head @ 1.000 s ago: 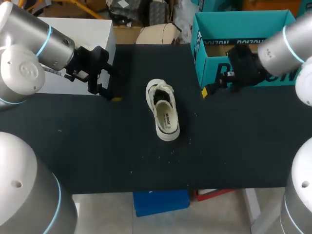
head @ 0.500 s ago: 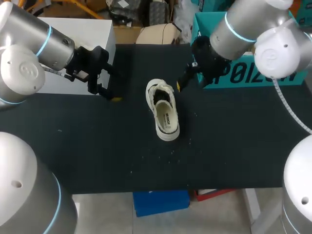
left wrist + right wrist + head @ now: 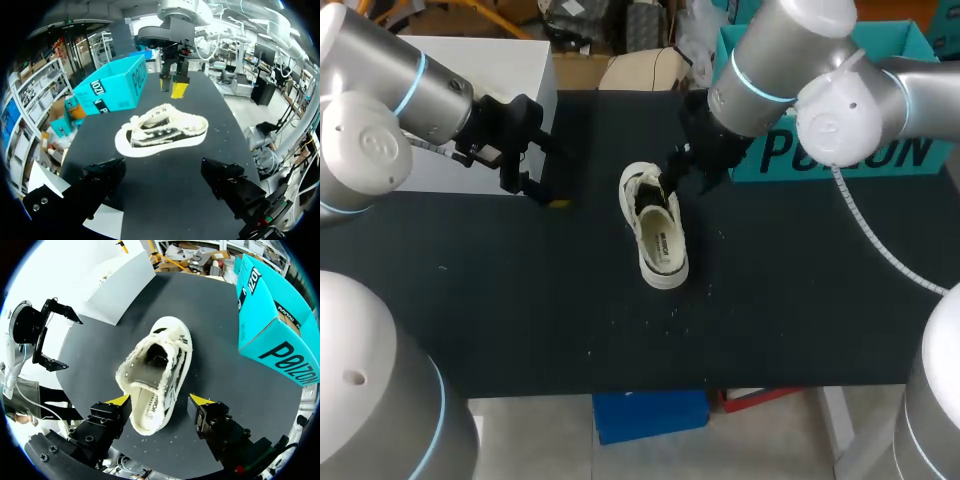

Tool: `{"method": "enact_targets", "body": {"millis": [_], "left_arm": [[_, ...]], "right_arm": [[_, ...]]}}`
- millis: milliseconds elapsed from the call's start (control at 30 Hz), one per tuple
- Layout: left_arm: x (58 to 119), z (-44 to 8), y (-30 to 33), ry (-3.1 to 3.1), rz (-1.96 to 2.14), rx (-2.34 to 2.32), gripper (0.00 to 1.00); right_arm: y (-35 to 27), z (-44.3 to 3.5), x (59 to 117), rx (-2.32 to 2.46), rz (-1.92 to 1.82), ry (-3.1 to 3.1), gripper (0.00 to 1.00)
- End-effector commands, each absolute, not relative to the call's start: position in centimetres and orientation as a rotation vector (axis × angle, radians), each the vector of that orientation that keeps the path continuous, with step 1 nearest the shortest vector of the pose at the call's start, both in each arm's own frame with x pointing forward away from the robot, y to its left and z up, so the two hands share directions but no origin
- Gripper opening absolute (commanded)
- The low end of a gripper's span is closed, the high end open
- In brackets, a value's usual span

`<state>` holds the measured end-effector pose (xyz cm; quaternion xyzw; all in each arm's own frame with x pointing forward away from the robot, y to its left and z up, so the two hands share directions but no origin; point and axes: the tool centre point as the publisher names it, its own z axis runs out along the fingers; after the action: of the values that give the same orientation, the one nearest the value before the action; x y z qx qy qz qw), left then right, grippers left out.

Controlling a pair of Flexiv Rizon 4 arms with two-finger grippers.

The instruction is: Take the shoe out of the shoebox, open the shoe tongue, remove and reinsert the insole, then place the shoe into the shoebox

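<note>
- The left gripper (image 3: pixel 556 178) hangs well left of the shoe (image 3: pixel 655 225), fingers spread and holding nothing. I judge it is parked there to leave the shoe free, and may come in later to steady it.
- The shoe stands on its sole on the table (image 3: pixel 520 300), outside the box, with its opening facing up. That suits the tongue and insole work, which I judge comes next.
- The right gripper (image 3: pixel 172 86) hovers just above the shoe, its yellow tips apart and gripping nothing. It is probably lining up to come down on the tongue.
- The shoebox (image 3: pixel 860 155) lies right of the shoe, close enough for the return.
- There is print on the shoe's insole and large dark lettering on the shoebox's side. I leave both unread.
</note>
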<state>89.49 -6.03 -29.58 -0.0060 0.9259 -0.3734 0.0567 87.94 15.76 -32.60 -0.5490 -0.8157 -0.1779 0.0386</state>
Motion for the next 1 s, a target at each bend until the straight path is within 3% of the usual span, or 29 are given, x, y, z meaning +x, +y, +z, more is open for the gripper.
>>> {"method": "enact_targets", "body": {"millis": [33, 100, 133, 467, 1000], "left_arm": [[89.5, -29.7, -6.1, 2.806, -1.129, -0.019, 1.0], [89.5, -29.7, -6.1, 2.806, -1.129, -0.019, 1.0], [89.5, -29.7, -6.1, 2.806, -1.129, -0.019, 1.0], [89.5, -29.7, -6.1, 2.806, -1.129, -0.019, 1.0], [89.5, -29.7, -6.1, 2.806, -1.129, -0.019, 1.0]], "right_arm": [[16.9, -34.5, 89.4, -1.675, -0.458, -2.55, 0.59], [16.8, -34.9, 89.5, -1.661, -0.415, -2.583, 0.57], [16.7, -35.2, 89.6, -1.657, -0.404, -2.59, 0.5], [15.7, -37.4, 90.3, -1.695, -0.38, -2.584, 0.44], [16.1, -42.7, 91.1, -1.657, -0.304, -2.572, 0.48]]}}
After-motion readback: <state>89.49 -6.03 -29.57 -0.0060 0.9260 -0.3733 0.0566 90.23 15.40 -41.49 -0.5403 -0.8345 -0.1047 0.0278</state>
